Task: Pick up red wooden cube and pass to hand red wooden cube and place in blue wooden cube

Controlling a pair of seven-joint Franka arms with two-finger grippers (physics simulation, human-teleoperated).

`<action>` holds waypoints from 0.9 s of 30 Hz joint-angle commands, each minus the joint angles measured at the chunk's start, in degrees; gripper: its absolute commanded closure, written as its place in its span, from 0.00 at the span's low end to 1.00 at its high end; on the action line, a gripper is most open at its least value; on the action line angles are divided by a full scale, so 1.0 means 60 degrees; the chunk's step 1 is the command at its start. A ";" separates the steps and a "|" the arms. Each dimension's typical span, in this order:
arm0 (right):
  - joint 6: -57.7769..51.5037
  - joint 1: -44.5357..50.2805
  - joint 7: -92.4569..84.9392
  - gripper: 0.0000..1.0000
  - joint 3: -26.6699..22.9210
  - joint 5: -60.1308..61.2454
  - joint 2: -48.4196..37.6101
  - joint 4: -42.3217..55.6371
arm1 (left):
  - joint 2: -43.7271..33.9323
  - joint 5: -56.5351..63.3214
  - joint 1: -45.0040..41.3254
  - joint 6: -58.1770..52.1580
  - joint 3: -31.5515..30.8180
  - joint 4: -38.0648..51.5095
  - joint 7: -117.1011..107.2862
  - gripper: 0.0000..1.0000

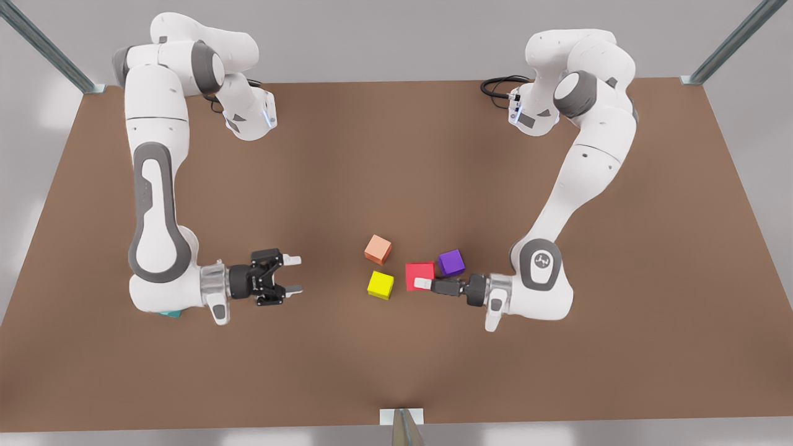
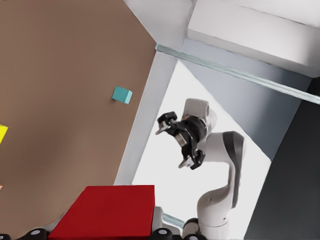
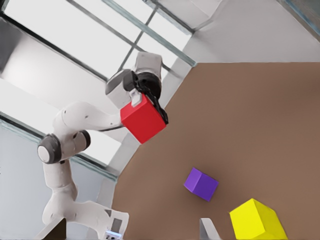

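Observation:
The red wooden cube (image 1: 419,273) is clamped in my left gripper (image 1: 423,283), which reaches in level from the front view's right. The same red wooden cube (image 2: 107,210) sits close up between that gripper's fingers, and from across the table the red wooden cube (image 3: 143,119) hangs above the table in the left gripper (image 3: 142,107). My right gripper (image 1: 294,274) stands open and empty at the front view's left, pointing toward the cube; the right gripper (image 2: 172,148) shows its spread fingers. The blue wooden cube (image 2: 122,94) lies on the table, and in the front view the blue wooden cube (image 1: 168,313) peeks from under the right arm.
A salmon-orange cube (image 1: 378,249), a yellow cube (image 1: 380,285) and a purple cube (image 1: 451,262) lie on the brown table (image 1: 396,155) between the two grippers. The purple cube sits just behind the held red one. Metal frame posts stand at the table's corners.

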 commanded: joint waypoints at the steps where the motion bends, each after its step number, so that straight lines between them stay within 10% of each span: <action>1: 0.0409 0.0114 -0.8711 0.01 0.0000 0.0705 0.0039 0.0000 | 0.0001 -0.0745 -0.0034 0.1638 -0.0040 -0.0008 -0.1032 0.34; 27: 0.4525 0.1330 -0.9971 0.01 0.1553 0.2595 0.1372 0.0879 | -0.0014 -0.0584 -0.0268 0.1359 -0.0069 -0.0301 0.3758 0.34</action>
